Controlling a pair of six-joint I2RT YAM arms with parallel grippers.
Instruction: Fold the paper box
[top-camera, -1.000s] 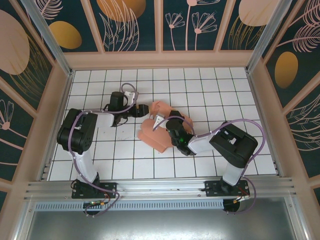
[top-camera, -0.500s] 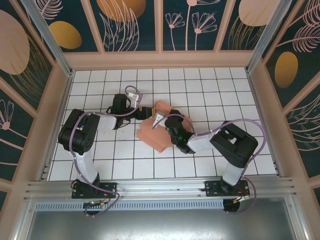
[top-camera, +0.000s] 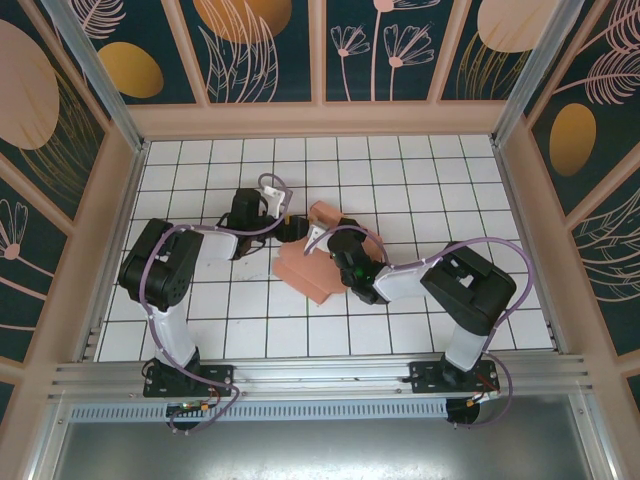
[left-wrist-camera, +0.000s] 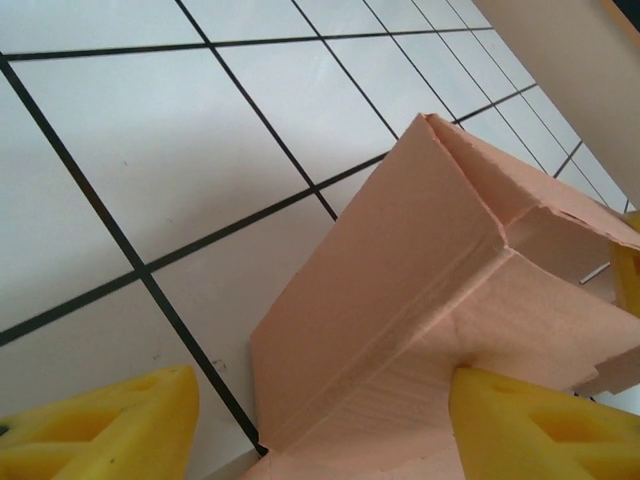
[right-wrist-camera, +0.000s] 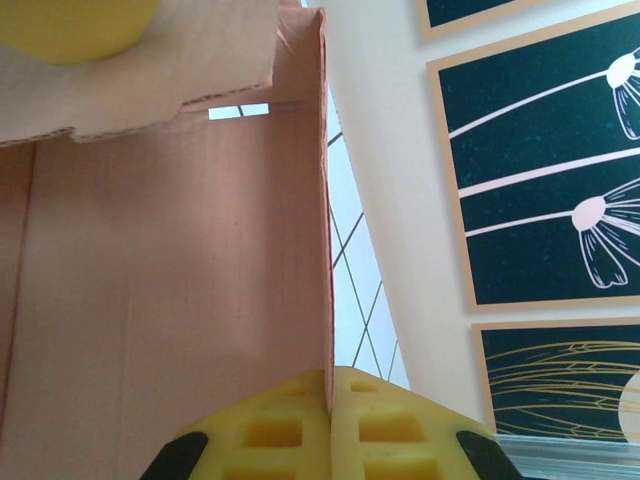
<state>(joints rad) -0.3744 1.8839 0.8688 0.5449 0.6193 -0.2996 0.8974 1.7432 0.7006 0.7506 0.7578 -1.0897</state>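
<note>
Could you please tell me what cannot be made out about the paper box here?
- Top external: the right end effector and its arm cover much of the paper box; its folds are too small to read.
- Left wrist: the bottom edge cuts off the box's near part.
- Right wrist: one close panel hides the rest.

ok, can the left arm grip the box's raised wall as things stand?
Probably yes. The left gripper is open, straddling a raised wall of the paper box, nothing else between. The right gripper, shut on another panel, seems clear of it.

The paper box (left-wrist-camera: 400, 300) is matt, faintly grained cardboard, and the table (left-wrist-camera: 150, 150) is smooth white tile with a slight sheen.
</note>
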